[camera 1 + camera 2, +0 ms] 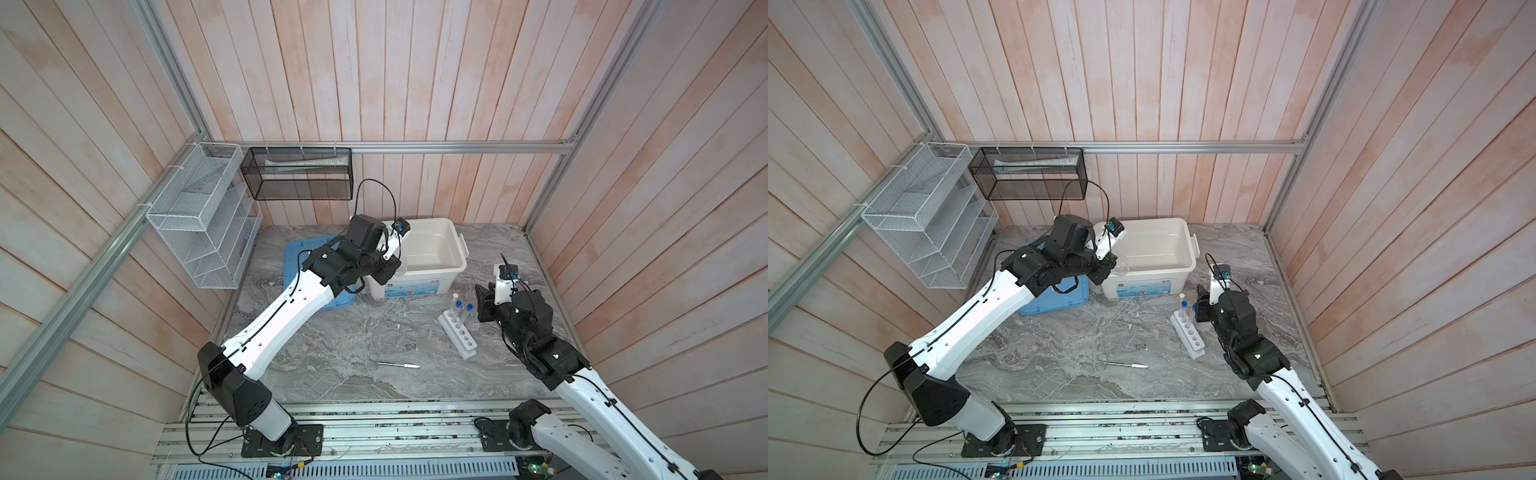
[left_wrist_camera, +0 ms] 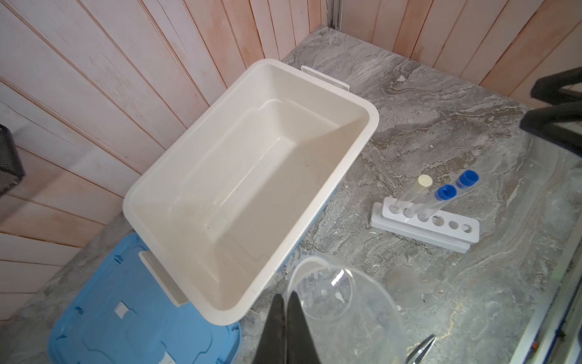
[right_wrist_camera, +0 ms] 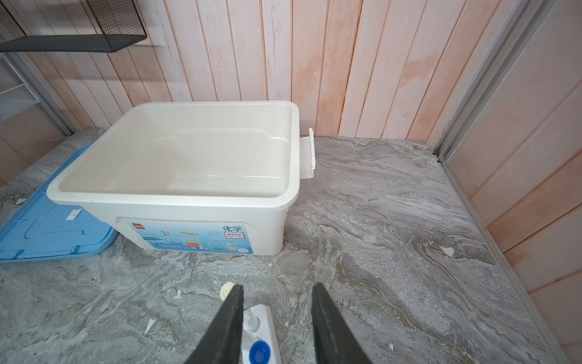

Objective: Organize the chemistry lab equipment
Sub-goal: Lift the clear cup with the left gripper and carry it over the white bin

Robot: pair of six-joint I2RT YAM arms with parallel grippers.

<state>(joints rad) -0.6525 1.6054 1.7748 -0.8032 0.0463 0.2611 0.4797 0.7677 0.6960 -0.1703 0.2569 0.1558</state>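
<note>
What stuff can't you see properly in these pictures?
- Clear dish: left wrist view, cut off by the bottom edge.
- White rack: right wrist view, mostly behind the right end effector and cut by the bottom edge.
- Box label: in a top view, too small to read.

Front label (image 3: pixel 192 237) of white bin (image 3: pixel 176 201): "化学" above "课本同步"; remaining print too small.

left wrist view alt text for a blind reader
The left gripper pinches the rim of a clear dish beside an open, empty white bin. A blue lid lies by the bin; a white rack with three capped tubes stands on the marble table.
</note>
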